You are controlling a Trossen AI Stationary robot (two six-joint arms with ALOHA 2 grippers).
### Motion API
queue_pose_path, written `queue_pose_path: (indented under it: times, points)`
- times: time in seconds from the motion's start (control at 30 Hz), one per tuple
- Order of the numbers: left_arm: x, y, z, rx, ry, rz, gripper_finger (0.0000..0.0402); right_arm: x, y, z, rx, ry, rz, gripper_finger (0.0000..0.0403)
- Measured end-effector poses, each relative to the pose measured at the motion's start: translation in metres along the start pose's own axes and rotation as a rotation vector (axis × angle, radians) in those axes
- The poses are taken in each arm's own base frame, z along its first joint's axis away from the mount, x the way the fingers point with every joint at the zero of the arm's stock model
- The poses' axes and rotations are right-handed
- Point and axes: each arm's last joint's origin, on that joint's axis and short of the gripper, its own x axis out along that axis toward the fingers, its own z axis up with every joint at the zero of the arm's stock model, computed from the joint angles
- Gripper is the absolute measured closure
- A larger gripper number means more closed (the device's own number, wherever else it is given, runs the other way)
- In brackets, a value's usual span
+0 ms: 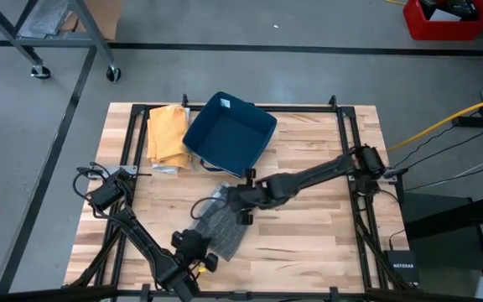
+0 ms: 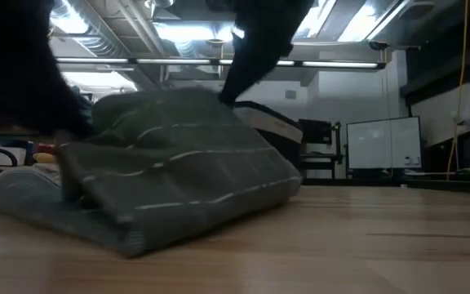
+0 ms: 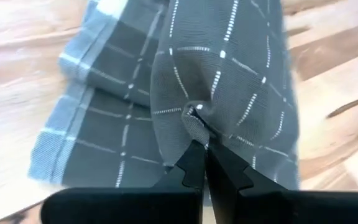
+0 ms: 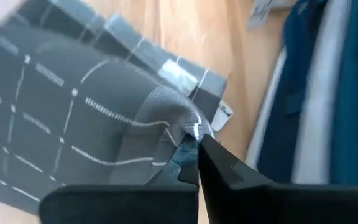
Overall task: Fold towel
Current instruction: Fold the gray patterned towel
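My left gripper (image 3: 202, 149) pinched tight on grey checked cloth towel (image 1: 218, 225) at its near edge. My right gripper (image 4: 194, 144) clamped on towel's far corner. Towel bunched mid-table on wooden slat tabletop (image 1: 309, 235), near blue fabric bin (image 1: 229, 132).

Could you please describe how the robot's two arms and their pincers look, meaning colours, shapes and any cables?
Both arms are black and slim, built of jointed tube-like segments. A black cable loops beside the left arm's base. The left pincer and the right pincer each have two flat, dark, pointed fingers with stepped edges, set on a wide black bar. I cannot make out any markings.
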Motion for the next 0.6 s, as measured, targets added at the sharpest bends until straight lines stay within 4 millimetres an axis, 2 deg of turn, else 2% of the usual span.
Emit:
queue_pose_path:
  times: [0.27,0.47,0.6]
  points:
    - [-0.001,0.012,0.003,0.056,0.078,0.145,0.0401,0.043,0.0,-0.013,-0.038,0.103,-0.019,0.0377]
    - [0.0,0.019,0.005,0.108,0.164,0.266,0.0401,0.064,-0.006,-0.02,-0.03,0.161,-0.015,0.0367]
    - [-0.001,0.019,0.004,0.16,0.183,0.267,0.04,0.067,-0.01,-0.023,-0.025,0.2,-0.015,0.0368]
